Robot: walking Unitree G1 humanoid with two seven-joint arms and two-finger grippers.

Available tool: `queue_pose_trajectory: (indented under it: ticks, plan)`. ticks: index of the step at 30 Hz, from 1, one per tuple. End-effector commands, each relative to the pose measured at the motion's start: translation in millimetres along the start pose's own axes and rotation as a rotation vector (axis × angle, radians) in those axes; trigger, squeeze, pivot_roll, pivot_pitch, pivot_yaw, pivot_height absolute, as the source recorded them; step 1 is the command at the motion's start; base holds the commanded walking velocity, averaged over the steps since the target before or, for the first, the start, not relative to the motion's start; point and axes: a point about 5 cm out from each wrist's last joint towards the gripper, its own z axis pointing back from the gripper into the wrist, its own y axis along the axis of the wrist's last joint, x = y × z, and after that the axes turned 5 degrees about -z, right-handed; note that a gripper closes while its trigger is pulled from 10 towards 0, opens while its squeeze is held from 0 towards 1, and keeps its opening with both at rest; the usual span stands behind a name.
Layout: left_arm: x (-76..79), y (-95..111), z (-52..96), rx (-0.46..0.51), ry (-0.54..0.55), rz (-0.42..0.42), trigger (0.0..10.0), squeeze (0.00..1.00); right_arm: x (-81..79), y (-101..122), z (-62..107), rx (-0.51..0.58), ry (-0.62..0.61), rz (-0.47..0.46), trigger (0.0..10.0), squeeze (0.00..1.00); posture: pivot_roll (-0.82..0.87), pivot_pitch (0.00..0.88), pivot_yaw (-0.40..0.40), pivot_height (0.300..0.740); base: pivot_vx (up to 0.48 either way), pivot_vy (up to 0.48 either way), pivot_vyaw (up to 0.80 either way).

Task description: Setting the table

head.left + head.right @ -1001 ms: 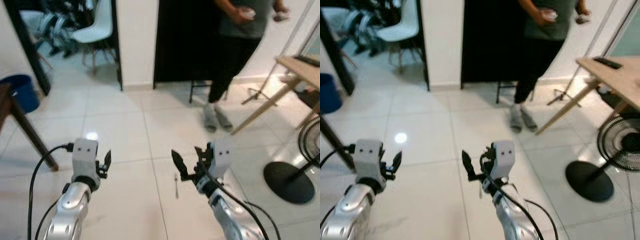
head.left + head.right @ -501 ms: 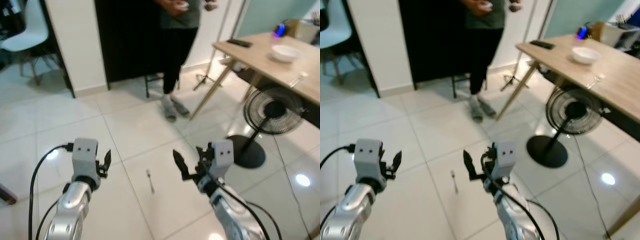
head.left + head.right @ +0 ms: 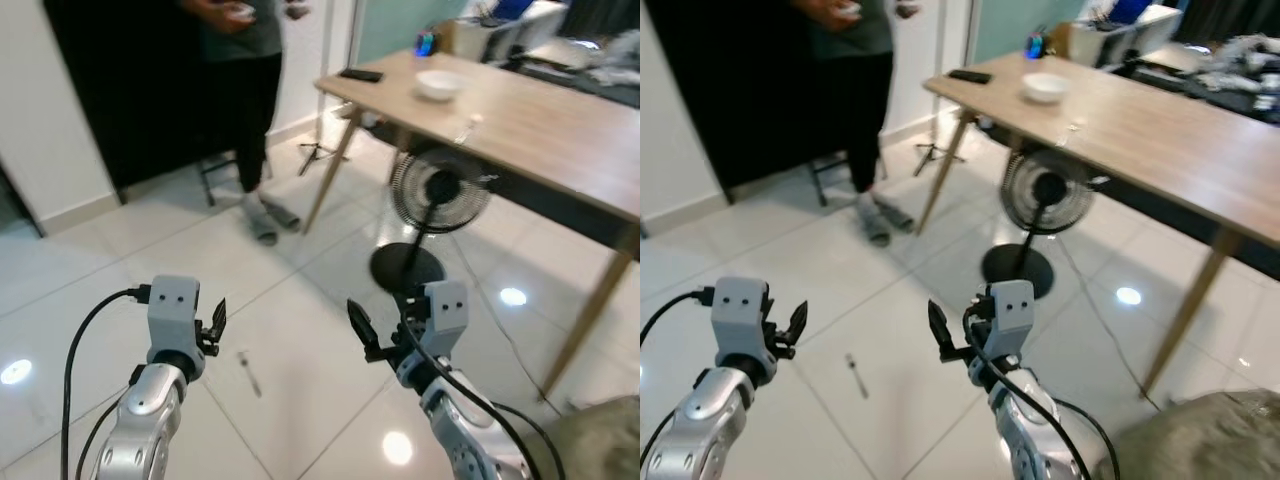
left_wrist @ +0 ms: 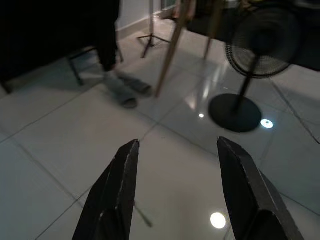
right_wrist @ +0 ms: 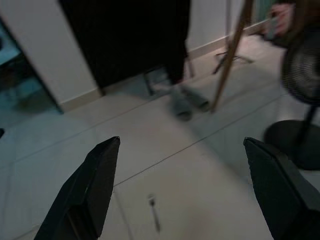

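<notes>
fork (image 3: 248, 372) lay flat on floor tiles between both arms | left gripper (image 3: 215, 325) and right gripper (image 3: 372, 335) jaws spread, empty | likely light, stiff, slippery; pinch mid-handle

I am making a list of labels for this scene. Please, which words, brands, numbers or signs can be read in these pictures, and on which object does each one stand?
No text can be read in any view.
Boxes and objects at the far end of the wooden table: too blurred to show any print.
Standing fan, white bowl, dark flat object on the table: no label visible.
Left gripper and right gripper: no marking visible.
</notes>
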Motion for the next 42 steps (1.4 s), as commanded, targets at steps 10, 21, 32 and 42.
queue_pose_trajectory:
  ticks: [10,21,32,42]
  plan:
    - [-3.5,-4.8,2.5,-0.023,0.020,-0.008,10.0,0.00,-1.7,-5.8,1.2,-0.023,0.001,-0.006,10.0,0.00,-0.03,0.000,0.048,0.740,0.000,0.000,-0.78]
    - [-4.6,-1.5,1.4,-0.004,0.036,-0.011,10.0,0.00,-1.9,-5.2,-0.2,-0.019,-0.003,-0.019,10.0,0.00,-0.03,0.000,0.048,0.740,0.000,0.000,-0.78]
    - [-5.2,3.1,-2.9,0.025,0.078,-0.043,10.0,0.00,-2.6,-3.3,-3.8,-0.005,-0.011,-0.026,10.0,0.00,-0.02,0.000,0.050,0.740,0.288,0.000,-0.71]
    - [0.0,5.8,-4.0,0.038,0.059,-0.042,10.0,0.00,-3.7,-2.1,-5.8,0.008,-0.012,-0.018,10.0,0.00,-0.02,0.000,0.054,0.740,0.480,0.000,0.00]
